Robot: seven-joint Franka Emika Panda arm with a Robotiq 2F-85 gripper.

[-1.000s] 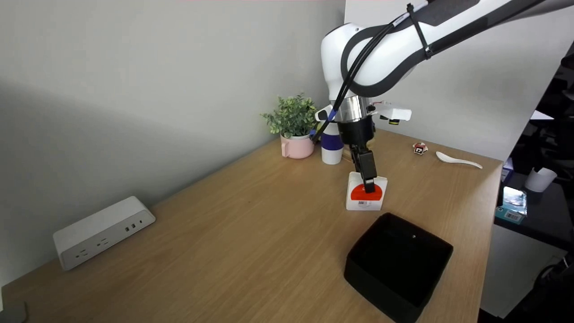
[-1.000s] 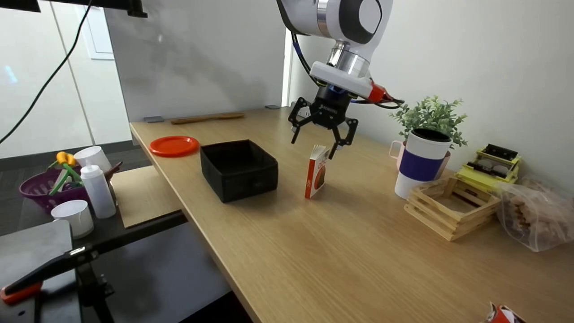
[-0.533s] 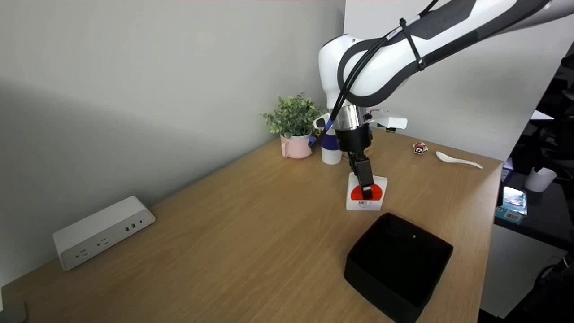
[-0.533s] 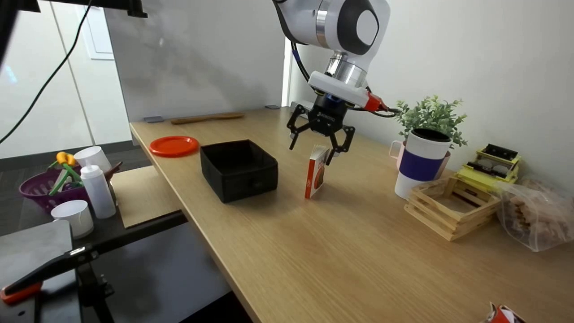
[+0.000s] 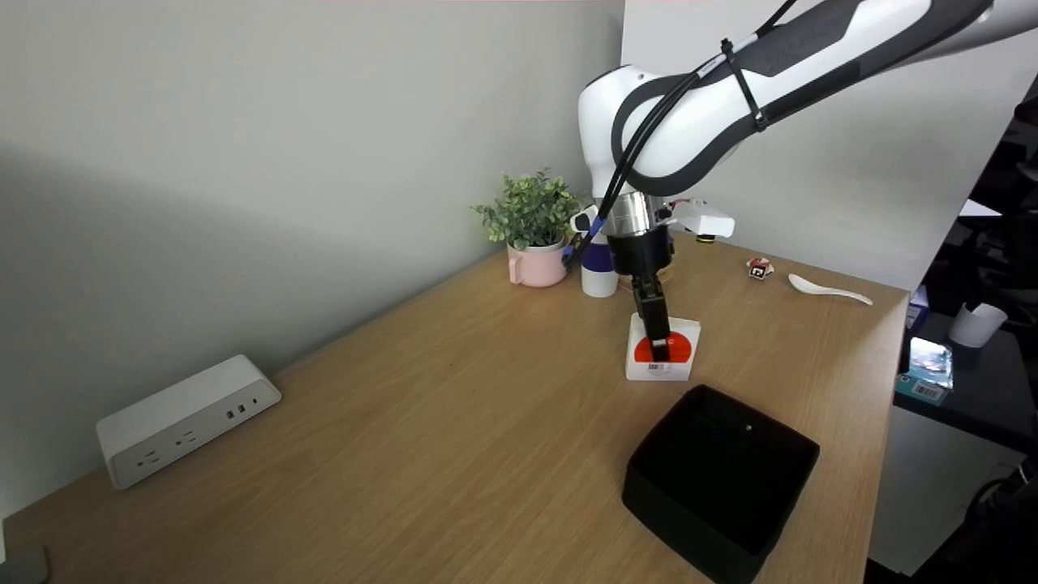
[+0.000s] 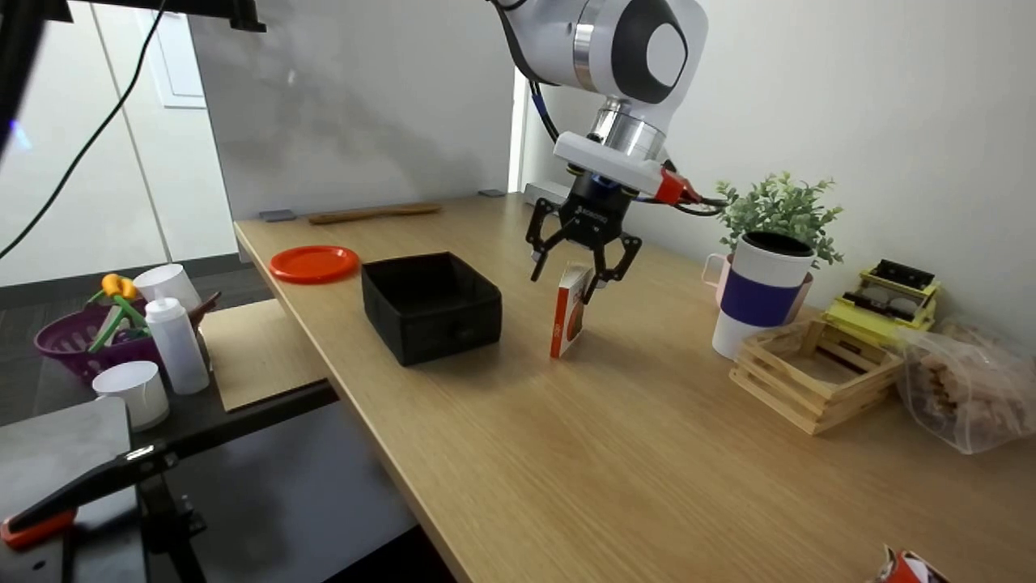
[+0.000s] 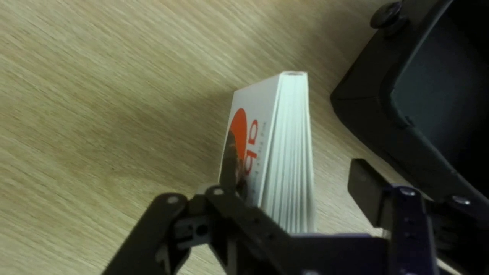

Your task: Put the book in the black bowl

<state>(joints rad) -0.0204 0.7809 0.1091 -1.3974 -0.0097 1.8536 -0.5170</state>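
Observation:
The book (image 5: 681, 350) is a small white booklet with a red circle on its cover. It stands upright on the table in both exterior views (image 6: 566, 320), and its page edges face up in the wrist view (image 7: 292, 145). The black bowl (image 5: 689, 527) is a square box beside the book; it also shows in an exterior view (image 6: 453, 328) and the wrist view (image 7: 366, 107). My gripper (image 6: 562, 290) is open, pointing down over the book's top. In the wrist view the fingers (image 7: 296, 170) lie either side of the book, with a gap on the bowl side. Contact on the cover side cannot be told.
A white-and-blue cup (image 6: 757, 295), a potted plant (image 6: 781, 214) and a wooden crate (image 6: 817, 372) stand near the wall. A red plate (image 6: 314, 264) lies beyond the bowl. A white power strip (image 5: 186, 422) and a white spoon (image 5: 827, 289) are farther off.
My gripper has come down over the book's top, with the fingertips lower along its sides. The gap between the fingertips looks a little narrower. The book and bowl have not moved.

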